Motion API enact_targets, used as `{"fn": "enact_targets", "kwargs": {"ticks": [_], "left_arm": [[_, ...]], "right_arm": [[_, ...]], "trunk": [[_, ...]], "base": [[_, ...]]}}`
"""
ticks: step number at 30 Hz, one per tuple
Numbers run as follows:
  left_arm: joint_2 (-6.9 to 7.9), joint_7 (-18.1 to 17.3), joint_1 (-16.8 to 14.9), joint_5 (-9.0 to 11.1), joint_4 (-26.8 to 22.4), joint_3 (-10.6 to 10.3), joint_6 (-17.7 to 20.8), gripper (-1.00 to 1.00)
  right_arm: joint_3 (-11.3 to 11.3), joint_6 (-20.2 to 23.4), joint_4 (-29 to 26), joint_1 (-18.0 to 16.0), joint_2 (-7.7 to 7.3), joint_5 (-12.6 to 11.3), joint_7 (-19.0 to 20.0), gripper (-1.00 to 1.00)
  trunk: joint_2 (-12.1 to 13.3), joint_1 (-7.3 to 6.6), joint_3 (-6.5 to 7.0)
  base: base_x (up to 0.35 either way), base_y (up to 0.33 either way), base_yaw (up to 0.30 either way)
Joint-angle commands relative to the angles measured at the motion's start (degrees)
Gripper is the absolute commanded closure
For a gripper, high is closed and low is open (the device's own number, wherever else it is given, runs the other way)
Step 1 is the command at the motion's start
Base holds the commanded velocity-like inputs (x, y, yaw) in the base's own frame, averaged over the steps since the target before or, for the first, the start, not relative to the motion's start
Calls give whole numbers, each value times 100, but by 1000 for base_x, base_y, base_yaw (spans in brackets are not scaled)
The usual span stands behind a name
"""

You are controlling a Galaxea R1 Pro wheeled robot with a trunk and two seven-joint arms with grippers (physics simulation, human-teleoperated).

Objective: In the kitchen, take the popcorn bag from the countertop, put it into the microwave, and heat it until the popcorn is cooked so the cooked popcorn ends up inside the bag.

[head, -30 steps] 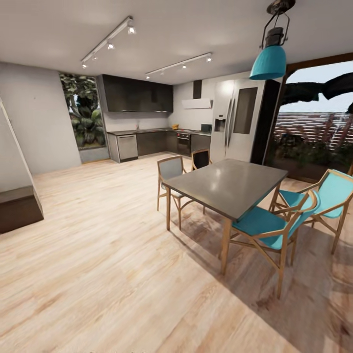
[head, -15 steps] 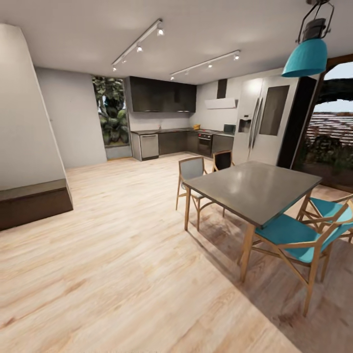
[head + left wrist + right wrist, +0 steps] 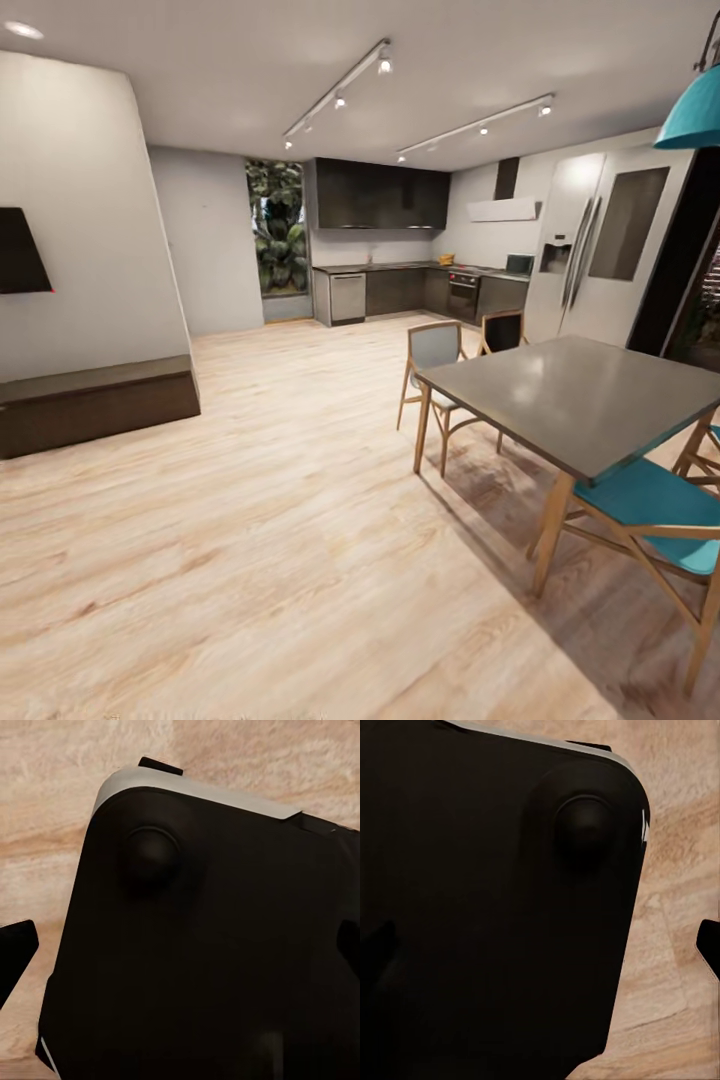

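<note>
Both arms hang low over the robot's dark base point(image 3: 210, 945), wood floor point(image 3: 675, 937) beneath; I can't tell either claw's state. Far off, the countertop point(image 3: 400, 267) and microwave point(image 3: 519, 264); bag too small to see.

Big open room with a pale wood plank floor point(image 3: 250, 560) running all the way back. A grey dining table point(image 3: 590, 400) on wooden legs is sitting at the right, with teal chairs point(image 3: 665, 505) and a grey chair point(image 3: 432, 350) tucked around it, and a teal pendant lamp point(image 3: 695, 115) hanging above. Far end is showing dark kitchen cabinets point(image 3: 378, 198), a tall steel fridge point(image 3: 600, 260) and a window full of green plants point(image 3: 280, 240). Two track lights point(image 3: 340, 95) are glowing on the ceiling. A low dark bench point(image 3: 95, 405) is hugging the grey wall point(image 3: 85, 220) at the left.
</note>
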Motion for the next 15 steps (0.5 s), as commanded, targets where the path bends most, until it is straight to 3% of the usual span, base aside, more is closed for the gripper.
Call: {"fn": "enact_targets", "kwargs": {"ticks": [1, 15], "left_arm": [[-1, 1, -1, 26, 1, 4, -13, -100], [-2, 1, -1, 26, -2, 6, -13, -100]], "right_arm": [[31, -12, 0, -1, -1, 30, -5, -100], [31, -10, 0, -1, -9, 30, -5, -100]], "trunk": [[-3, 0, -5], [-3, 0, -5]], "base": [[0, 0, 289], [0, 0, 289]]}}
